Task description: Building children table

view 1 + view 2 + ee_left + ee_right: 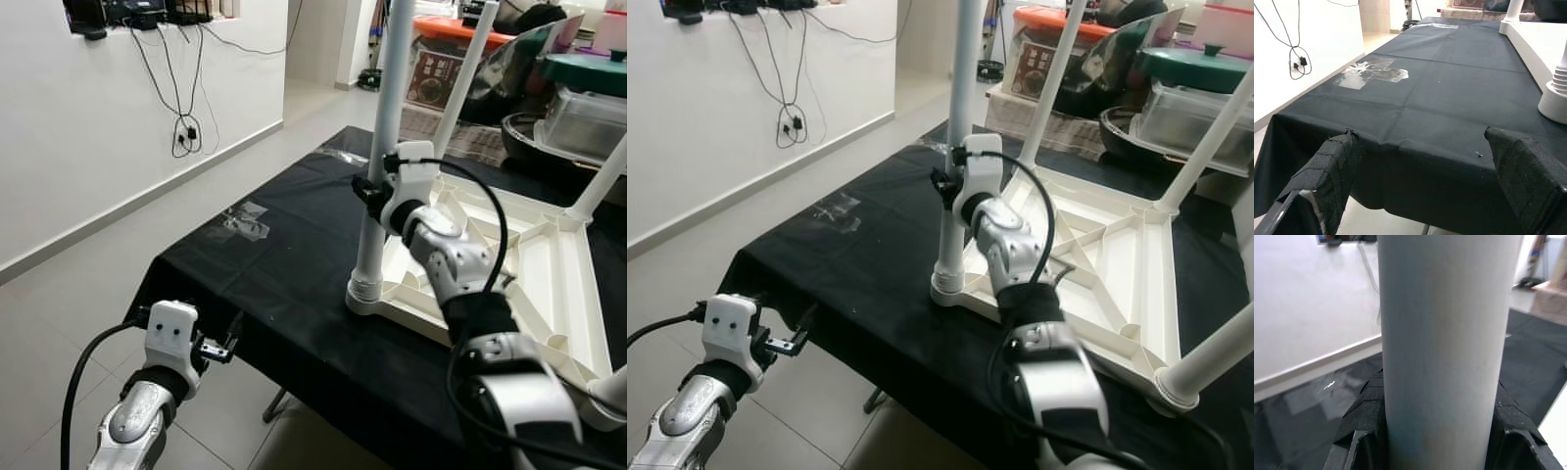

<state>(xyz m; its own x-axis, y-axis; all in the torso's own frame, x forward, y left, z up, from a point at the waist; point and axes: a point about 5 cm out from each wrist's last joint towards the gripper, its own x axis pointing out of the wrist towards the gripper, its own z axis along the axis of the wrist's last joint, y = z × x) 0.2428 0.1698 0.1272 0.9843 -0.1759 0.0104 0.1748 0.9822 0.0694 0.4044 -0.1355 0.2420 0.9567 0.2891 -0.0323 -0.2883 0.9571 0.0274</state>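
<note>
A white plastic children's table (pixel 549 264) lies upside down on a black-covered table (pixel 274 264), with several white legs pointing up. My right gripper (pixel 370 191) is shut on the near-left table leg (pixel 387 127), about halfway up; in the right wrist view the white leg (pixel 1444 342) stands between the black fingers (pixel 1364 416). The leg's ribbed foot sits in the corner socket (pixel 364 292). My left gripper (pixel 223 349) hangs open just above and beside the black table's near-left edge, holding nothing; its padded fingers (pixel 1334 166) stand wide apart facing the cloth (pixel 1440 98).
Clear tape patches (pixel 245 220) stick to the black cloth. A white wall with hanging cables (pixel 184 132) runs on the left above a pale floor. Storage boxes and a pot (pixel 588 108) crowd the far right behind the table.
</note>
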